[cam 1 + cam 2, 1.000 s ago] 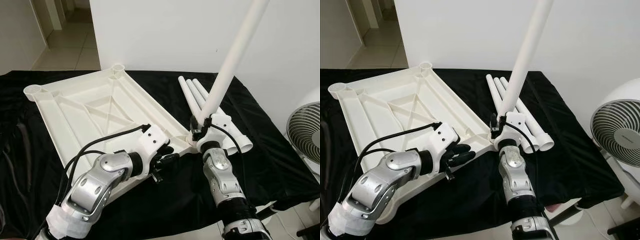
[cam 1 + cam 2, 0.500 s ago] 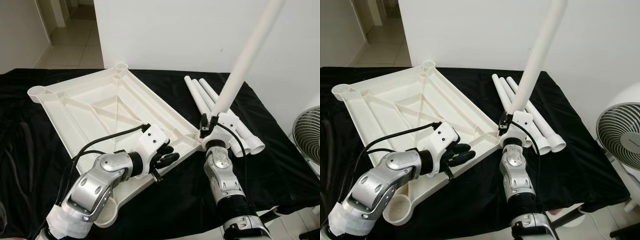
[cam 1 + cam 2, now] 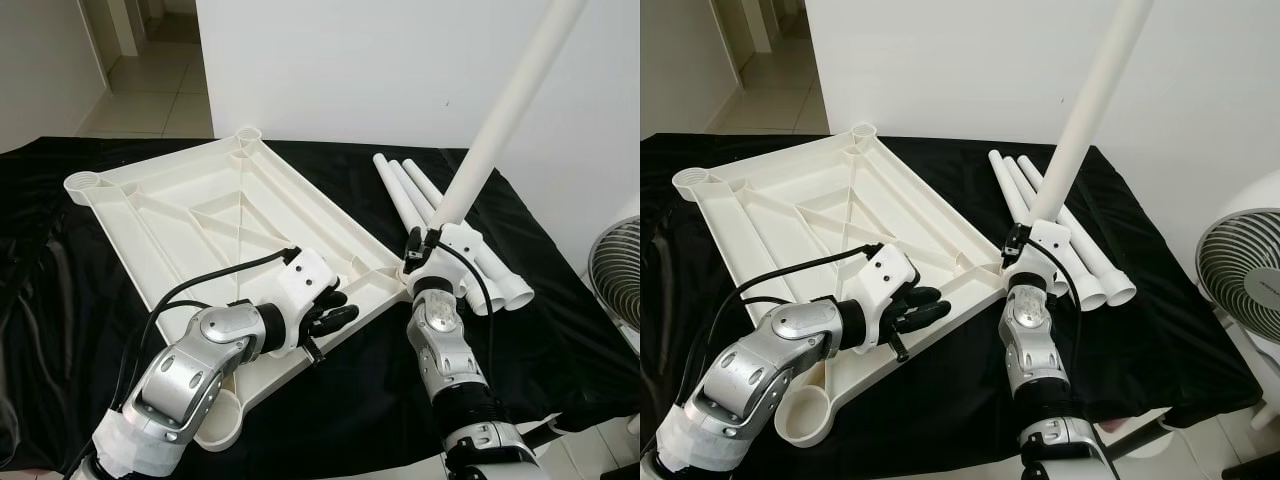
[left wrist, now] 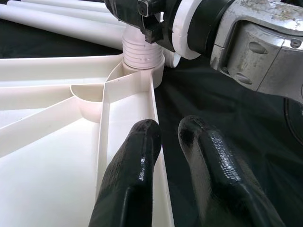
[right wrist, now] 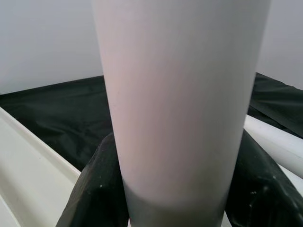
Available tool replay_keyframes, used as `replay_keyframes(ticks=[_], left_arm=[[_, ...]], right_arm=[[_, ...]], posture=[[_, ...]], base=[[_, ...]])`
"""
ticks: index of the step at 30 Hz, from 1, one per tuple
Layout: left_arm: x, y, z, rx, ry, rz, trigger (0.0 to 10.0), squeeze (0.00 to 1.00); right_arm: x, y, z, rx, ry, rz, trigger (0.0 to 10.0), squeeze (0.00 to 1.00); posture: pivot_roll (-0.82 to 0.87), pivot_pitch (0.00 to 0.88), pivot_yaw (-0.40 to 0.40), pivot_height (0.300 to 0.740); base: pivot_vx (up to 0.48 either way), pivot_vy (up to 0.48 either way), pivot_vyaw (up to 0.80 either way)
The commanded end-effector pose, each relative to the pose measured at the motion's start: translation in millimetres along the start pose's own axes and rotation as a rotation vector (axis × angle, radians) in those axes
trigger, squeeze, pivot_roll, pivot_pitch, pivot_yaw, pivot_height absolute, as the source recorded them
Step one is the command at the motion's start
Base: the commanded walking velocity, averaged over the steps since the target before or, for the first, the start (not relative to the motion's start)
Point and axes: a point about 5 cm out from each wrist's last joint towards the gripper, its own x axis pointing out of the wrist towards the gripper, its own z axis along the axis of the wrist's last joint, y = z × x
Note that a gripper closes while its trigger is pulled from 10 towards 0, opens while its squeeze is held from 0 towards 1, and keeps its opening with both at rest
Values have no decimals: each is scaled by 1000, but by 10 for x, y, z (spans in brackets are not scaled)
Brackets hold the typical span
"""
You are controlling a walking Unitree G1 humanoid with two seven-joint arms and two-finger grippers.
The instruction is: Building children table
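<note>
Right gripper point(image 3: 1025, 243) clamped on table leg point(image 3: 500, 120), threaded end in the tabletop point(image 3: 190, 215) corner socket point(image 4: 142, 66). Left gripper point(image 4: 161, 156) fingers narrowly parted, straddling the tabletop rim near that socket. Three spare legs point(image 3: 420, 200) just beyond socket. Likely best: keep leg straight, brace the tabletop, twist fully.

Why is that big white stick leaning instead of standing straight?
The table leg held by the right tool tilts away from the upside-down tabletop. Its threaded end meets the corner socket, apparently not seated squarely yet.
</note>
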Motion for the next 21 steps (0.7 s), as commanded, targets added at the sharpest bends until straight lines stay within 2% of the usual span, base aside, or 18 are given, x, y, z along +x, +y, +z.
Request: replay_keyframes(ticks=[1, 8, 9, 10, 11, 16, 21], left_arm=[[-9, 1, 33, 8, -8, 11, 10000, 0], [-9, -6, 31, 7, -8, 11, 10000, 0], [-8, -9, 30, 6, -9, 10, 10000, 0], [-8, -9, 30, 6, -9, 10, 10000, 0], [-7, -11, 31, 6, -10, 10, 10000, 0], [0, -18, 29, 5, -14, 9, 10000, 0], [2, -17, 32, 5, -15, 10, 10000, 0]], right_arm=[[-96, -198, -371, -33, 173, -85, 10000, 0], [-83, -190, -353, -35, 159, -78, 10000, 0], [-80, -184, -338, -29, 148, -67, 10000, 506], [-80, -184, -338, -29, 148, -67, 10000, 506], [-76, -174, -305, -19, 124, -44, 10000, 1000], [-57, -172, -236, -11, 71, 21, 10000, 1000], [-47, -177, -223, -12, 61, 33, 10000, 1000]], posture=[[45, 69, -39, 740], [43, 70, -40, 740], [42, 69, -42, 740], [42, 69, -42, 740], [42, 68, -43, 740], [39, 63, -46, 740], [39, 63, -46, 740]], base=[[0, 0, 0], [0, 0, 0], [0, 0, 0], [0, 0, 0], [0, 0, 0], [0, 0, 0], [0, 0, 0]])
